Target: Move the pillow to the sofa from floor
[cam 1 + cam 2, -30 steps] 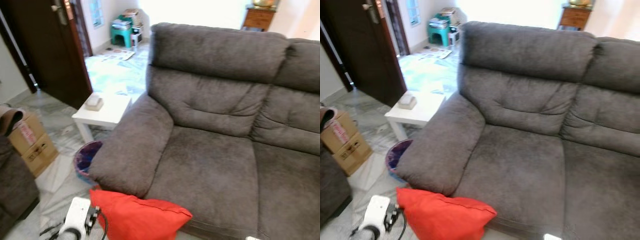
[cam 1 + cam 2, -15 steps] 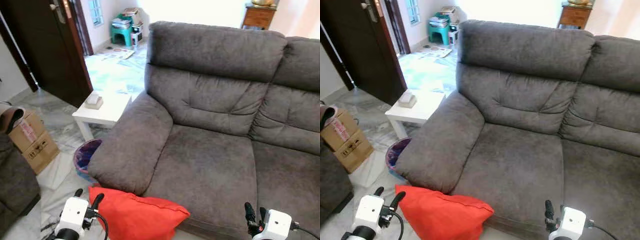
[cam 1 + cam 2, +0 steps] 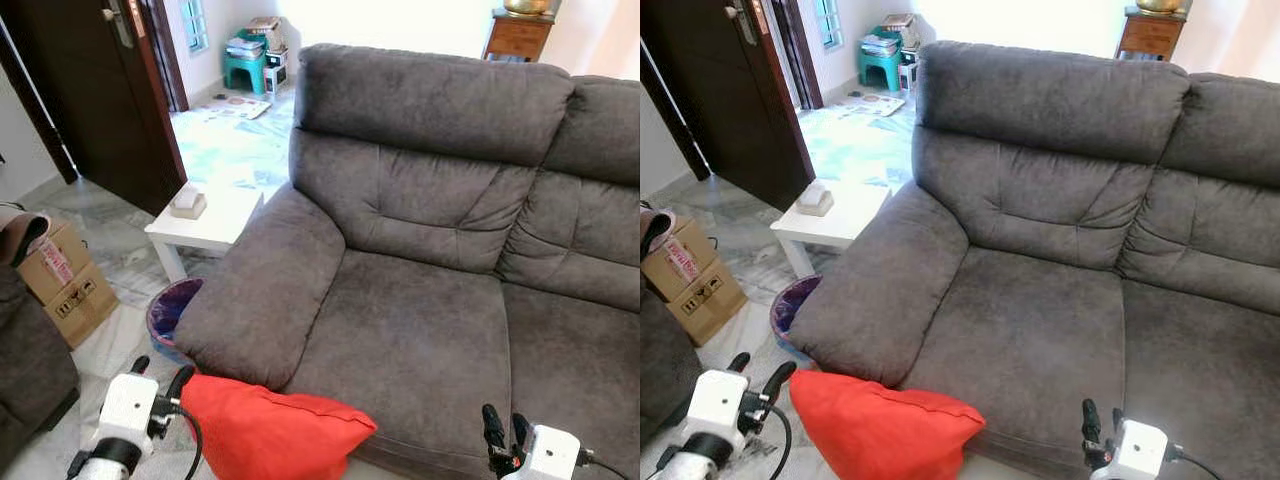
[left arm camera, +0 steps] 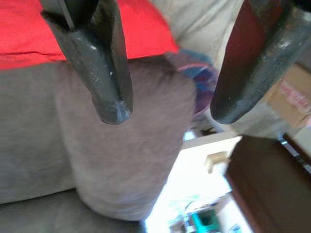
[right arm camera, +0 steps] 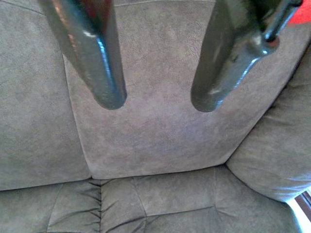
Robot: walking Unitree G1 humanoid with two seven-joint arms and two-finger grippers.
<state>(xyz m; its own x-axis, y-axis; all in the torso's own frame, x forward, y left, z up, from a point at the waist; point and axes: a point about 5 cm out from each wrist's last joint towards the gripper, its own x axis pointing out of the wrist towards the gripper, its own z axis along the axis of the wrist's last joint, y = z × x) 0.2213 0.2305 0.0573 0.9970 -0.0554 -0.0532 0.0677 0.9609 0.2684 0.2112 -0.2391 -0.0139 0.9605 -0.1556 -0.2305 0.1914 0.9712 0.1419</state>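
Note:
A red pillow (image 3: 270, 435) leans against the front of the grey sofa (image 3: 420, 320), below its left armrest (image 3: 265, 295). My left gripper (image 3: 160, 375) is open just to the left of the pillow's upper corner, nothing between its fingers (image 4: 104, 73). The pillow's red cloth (image 4: 141, 29) lies beside one finger in the left wrist view. My right gripper (image 3: 503, 430) is open low at the right, over the seat cushion's front edge, empty. Its fingers (image 5: 95, 63) point at the sofa's seat and back.
A small white side table (image 3: 205, 225) with a tissue box (image 3: 187, 203) stands left of the armrest. A blue bin (image 3: 172, 315) sits below it on the marble floor. A cardboard box (image 3: 60, 280) and a dark seat (image 3: 30, 375) are at the far left. A dark door (image 3: 90, 90) stands open behind.
My left gripper has shifted left and a little up beside the pillow's corner. The right gripper came into view half a second ago and has risen slightly. The pillow has not moved.

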